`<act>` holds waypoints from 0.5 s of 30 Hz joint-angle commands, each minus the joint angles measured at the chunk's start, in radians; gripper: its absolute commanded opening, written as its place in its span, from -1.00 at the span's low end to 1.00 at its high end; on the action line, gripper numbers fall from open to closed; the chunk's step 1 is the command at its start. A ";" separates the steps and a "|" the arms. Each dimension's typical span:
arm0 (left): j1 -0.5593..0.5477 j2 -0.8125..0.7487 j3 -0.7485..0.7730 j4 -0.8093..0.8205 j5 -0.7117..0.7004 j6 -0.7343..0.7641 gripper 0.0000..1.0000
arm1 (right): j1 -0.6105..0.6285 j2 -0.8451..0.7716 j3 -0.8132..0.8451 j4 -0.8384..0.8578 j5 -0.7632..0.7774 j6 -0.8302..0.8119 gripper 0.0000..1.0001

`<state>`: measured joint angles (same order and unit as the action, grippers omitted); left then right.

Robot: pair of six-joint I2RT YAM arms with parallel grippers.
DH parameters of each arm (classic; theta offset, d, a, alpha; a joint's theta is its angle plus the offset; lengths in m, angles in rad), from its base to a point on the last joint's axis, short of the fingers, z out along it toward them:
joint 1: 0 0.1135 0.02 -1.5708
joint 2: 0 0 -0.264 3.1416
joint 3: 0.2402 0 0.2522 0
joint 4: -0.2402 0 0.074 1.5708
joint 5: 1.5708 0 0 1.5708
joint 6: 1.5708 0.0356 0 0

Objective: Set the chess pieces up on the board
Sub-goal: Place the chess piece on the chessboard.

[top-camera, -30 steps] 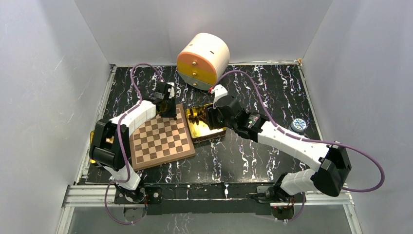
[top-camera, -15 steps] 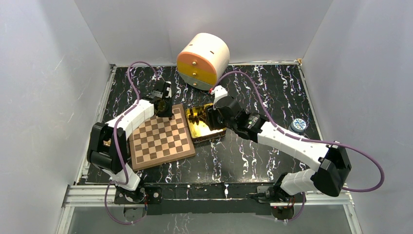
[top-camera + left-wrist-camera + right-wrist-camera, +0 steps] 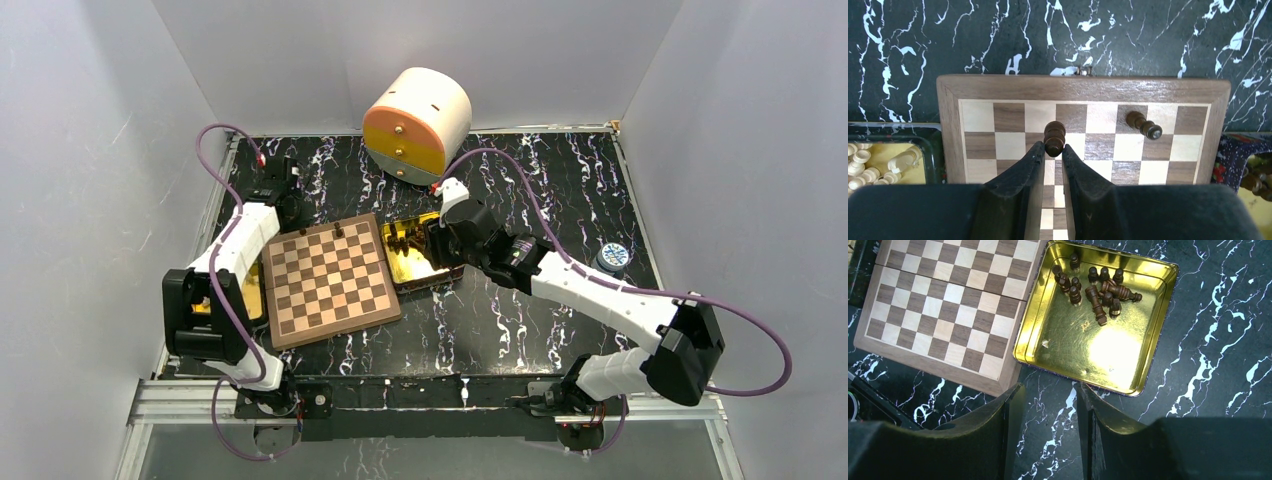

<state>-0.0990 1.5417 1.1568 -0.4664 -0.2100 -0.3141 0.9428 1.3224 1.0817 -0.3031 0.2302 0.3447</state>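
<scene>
down at the left of the overhead frame, a shallow tin (image 3: pixel 885 148) lies against the left edge of the board (image 3: pixel 330 285), holding pale pieces (image 3: pixel 878 165) in a loose heap. further up and to the right, a gold tin (image 3: pixel 1098 355) touches the board's right edge; its chess pieces (image 3: pixel 1095 290), all dark, are bunched in the far part, most standing and a few toppled. the right gripper (image 3: pixel 1048 387) hangs above the tin's near rim, fingers spread and holding nothing. at the back a round cream and orange drawer box (image 3: pixel 418 122) stands with its drawers closed, so i can't tell what's inside.

at the board's far rows one dark piece (image 3: pixel 1054 138) is held in the left gripper (image 3: pixel 1053 146), whose fingers are pressed nearly together on it. a second dark piece (image 3: pixel 1144 125) stands further right.

a second ago the left gripper sat over the board's far right corner, beside the gold tin. now it has swung to the upper left, off the far left corner, uncovering that second piece and more of the left tin. the right arm hasn't moved.
</scene>
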 commanded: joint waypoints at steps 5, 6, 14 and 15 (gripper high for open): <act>0.017 0.049 0.023 0.033 -0.040 0.001 -0.67 | -0.001 -0.051 -0.019 0.050 -0.011 0.014 0.04; 0.018 0.052 0.021 0.031 -0.048 0.005 -0.67 | -0.001 -0.053 -0.023 0.051 -0.012 0.016 0.04; 0.023 0.087 0.014 0.023 -0.065 0.022 -0.65 | 0.000 -0.044 -0.015 0.054 -0.016 0.015 0.04; 0.024 0.089 0.013 0.025 -0.067 0.024 -0.66 | -0.001 -0.043 -0.015 0.054 -0.015 0.016 0.04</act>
<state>-0.0856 1.6299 1.1568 -0.4419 -0.2401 -0.3054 0.9428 1.3018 1.0565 -0.2943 0.2180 0.3534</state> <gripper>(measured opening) 0.173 0.521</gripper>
